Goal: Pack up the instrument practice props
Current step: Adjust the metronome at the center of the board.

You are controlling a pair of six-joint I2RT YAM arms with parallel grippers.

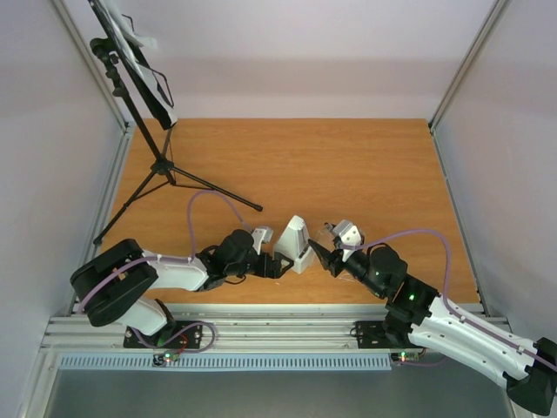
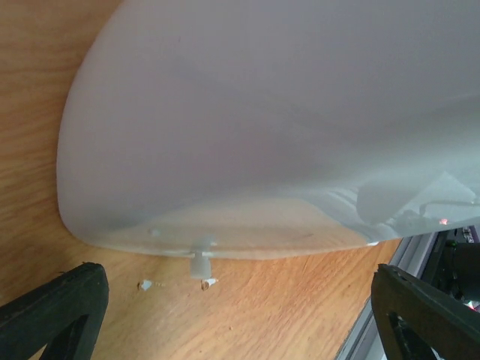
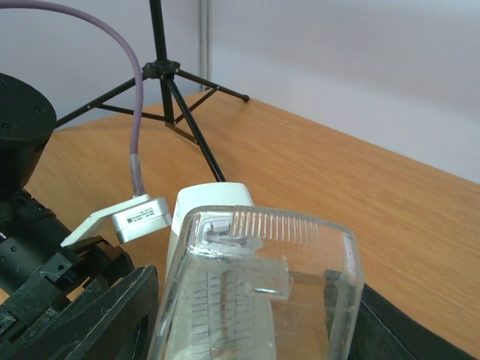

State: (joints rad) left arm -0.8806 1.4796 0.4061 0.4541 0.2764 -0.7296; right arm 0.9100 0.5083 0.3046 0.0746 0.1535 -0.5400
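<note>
The small pale wedge-shaped metronome (image 1: 296,242) stands upright near the table's front middle. Its body fills the left wrist view (image 2: 262,112). My left gripper (image 1: 280,264) is at its left side, open, with both black fingers wide apart and touching nothing (image 2: 236,283). My right gripper (image 1: 320,254) comes in from the right, shut on the clear plastic cover (image 3: 262,292), which it holds close against the metronome's front (image 3: 214,201). The black music stand (image 1: 139,74) stands at the far left on its tripod legs (image 3: 161,71). White sheet-music pages (image 1: 144,41) rest on its desk.
One tripod leg (image 1: 222,193) stretches across the table toward the centre. An aluminium rail (image 1: 261,331) runs along the near edge, and grey frame posts (image 1: 457,74) rise at the table's corners. The left arm's wrist camera (image 3: 139,217) is close to the metronome.
</note>
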